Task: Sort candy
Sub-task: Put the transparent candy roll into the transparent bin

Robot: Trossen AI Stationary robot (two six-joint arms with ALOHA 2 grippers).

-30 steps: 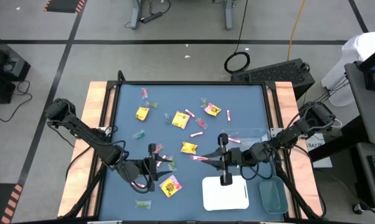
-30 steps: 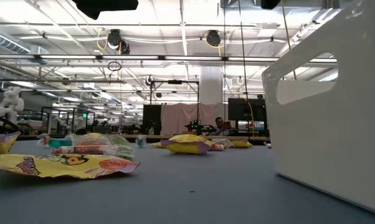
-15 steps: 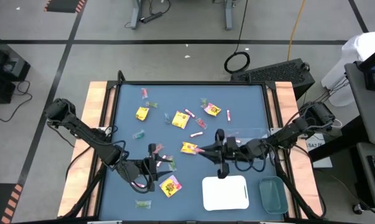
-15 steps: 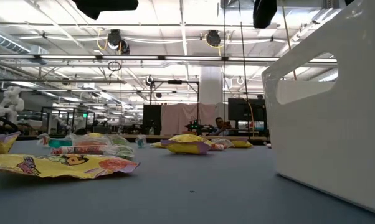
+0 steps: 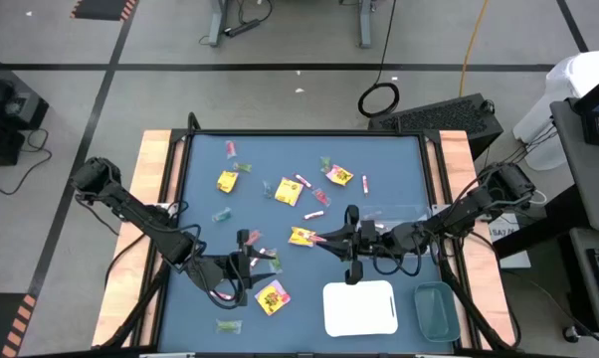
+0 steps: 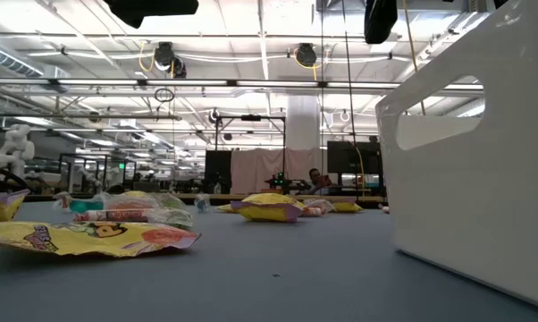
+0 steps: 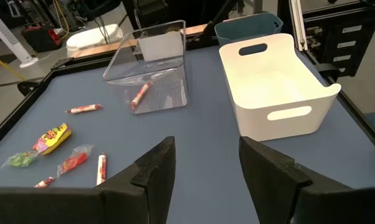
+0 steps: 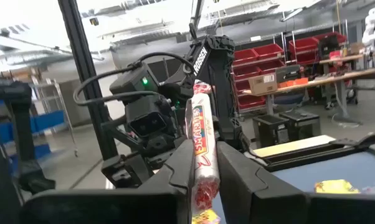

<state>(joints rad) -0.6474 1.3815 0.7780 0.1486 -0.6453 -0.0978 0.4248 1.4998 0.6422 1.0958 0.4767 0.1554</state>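
Note:
Candy lies scattered over the blue table [image 5: 205, 189]: yellow packets [image 5: 289, 192], pink-red sticks [image 5: 302, 181] and small green pieces [image 5: 221, 214]. My right gripper [image 5: 317, 240] [image 8: 203, 163] hovers over the middle of the table beside a yellow packet [image 5: 300, 235], shut on a pink-red stick [image 8: 200, 124]. My left gripper [image 5: 263, 261] [image 7: 205, 149] is open above the near left part, with nothing between its fingers. A yellow packet [image 5: 272, 295] lies just nearer than it. My right gripper pinches the stick's lower part [image 8: 204, 183] between its two fingers. The stick lies along the fingers and its free end [image 8: 202, 90] juts out past their tips. The fingers come about level from the table's right side, and the stick is lifted clear of the table.
A clear tray [image 7: 151, 71] with one pink stick [image 7: 139, 94] in it stands at the right. A white tray [image 5: 359, 307] and a green-tinted tray [image 5: 436, 309] stand at the near right. In the low view a yellow packet [image 6: 90, 237] lies close to the camera.
My right gripper, still shut on the stick, has swung a little toward the table's far edge, off the white tray's far rim, and has rolled about its own line. The stick has stayed clear of the table.

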